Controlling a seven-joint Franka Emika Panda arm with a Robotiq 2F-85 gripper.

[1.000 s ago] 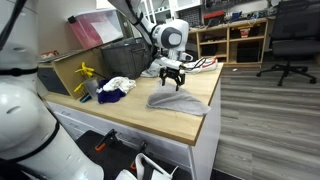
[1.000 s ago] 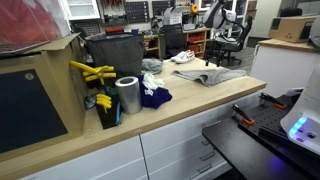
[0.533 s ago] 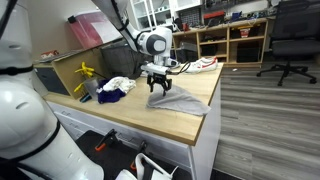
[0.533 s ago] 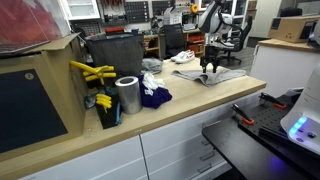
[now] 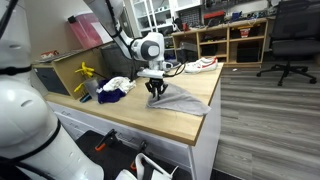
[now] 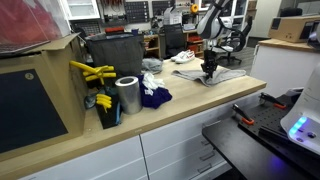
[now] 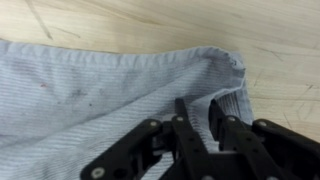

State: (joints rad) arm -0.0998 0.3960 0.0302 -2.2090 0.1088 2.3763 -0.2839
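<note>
I'm looking at the gripper [image 5: 156, 90] standing tips-down on a grey cloth [image 5: 181, 100] that is lying flat on the wooden desk [image 5: 150, 120], near the desk's far edge in an exterior view [image 6: 225, 76]. In the wrist view the gripper [image 7: 198, 108] is sitting narrow, its fingers [image 7: 181, 112] closing around a small fold of the cloth [image 7: 90, 90] just inside its hemmed corner. A white sneaker [image 5: 203, 64] is lying behind the cloth, and a dark blue rag [image 6: 153, 97] and a metal can [image 6: 127, 95] are sitting well apart from it along the desk.
</note>
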